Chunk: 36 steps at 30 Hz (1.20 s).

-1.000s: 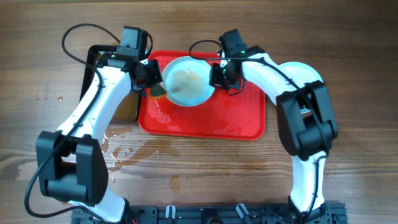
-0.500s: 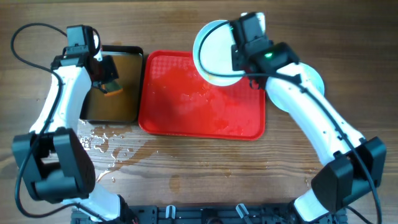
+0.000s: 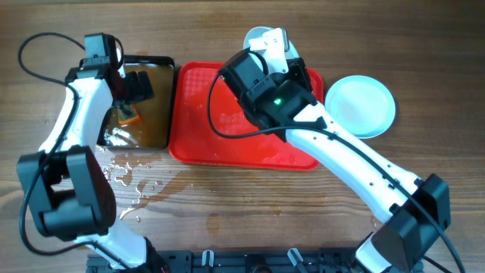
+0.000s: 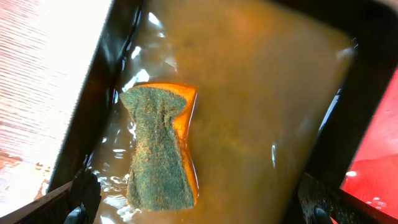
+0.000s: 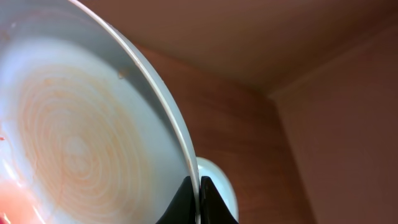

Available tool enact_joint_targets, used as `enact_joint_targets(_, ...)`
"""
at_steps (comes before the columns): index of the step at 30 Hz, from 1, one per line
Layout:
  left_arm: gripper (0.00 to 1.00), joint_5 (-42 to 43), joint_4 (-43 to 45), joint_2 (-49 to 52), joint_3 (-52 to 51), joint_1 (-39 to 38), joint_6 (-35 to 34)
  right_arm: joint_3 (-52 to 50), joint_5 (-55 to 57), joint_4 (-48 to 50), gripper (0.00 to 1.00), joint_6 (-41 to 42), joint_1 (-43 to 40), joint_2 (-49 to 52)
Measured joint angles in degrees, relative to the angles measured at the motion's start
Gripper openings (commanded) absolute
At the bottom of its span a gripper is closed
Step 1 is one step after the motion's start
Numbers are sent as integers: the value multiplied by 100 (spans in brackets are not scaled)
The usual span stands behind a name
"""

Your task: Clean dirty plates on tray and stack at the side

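Left arm (image 3: pixel 72 129), white shells with black joints: reaches forward, wrist tipped downward. Left gripper (image 4: pixel 198 198): jaws spread wide, black fingertips (image 4: pixel 84 196) at the wrist view's lower corners, clasping nothing.

Right arm (image 3: pixel 341 152), same build: stretched forward and up, wrist high. Right gripper (image 5: pixel 194 198): jaws pinched on the rim of a white round shallow plate (image 5: pixel 74 137), which stands on edge above the fingers.

- Brown wooden tabletop (image 3: pixel 250 220), wet patches (image 3: pixel 144 178) toward its left edge.
- Red rectangular plastic tray (image 3: pixel 198 133), mid table.
- Black rectangular pan (image 3: pixel 171 106) touching the tray's left.
- Pale mint round plate (image 3: pixel 361 106) just right.
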Motion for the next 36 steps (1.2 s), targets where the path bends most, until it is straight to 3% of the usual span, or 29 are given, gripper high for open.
enact_joint_targets(9, 100, 487, -372, -1292, 17, 0, -219, 0, 1449, -13, 4, 22, 350, 0)
enact_joint_targets(24, 100, 907, -673, -1287, 15, -625, -396, 0, 1381, -352, 4, 647, 448, 0)
enact_joint_targets(36, 100, 909, -625, -1287, 15, -1058, -787, 0, -1958, -719, 4, 1305, -256, -35)
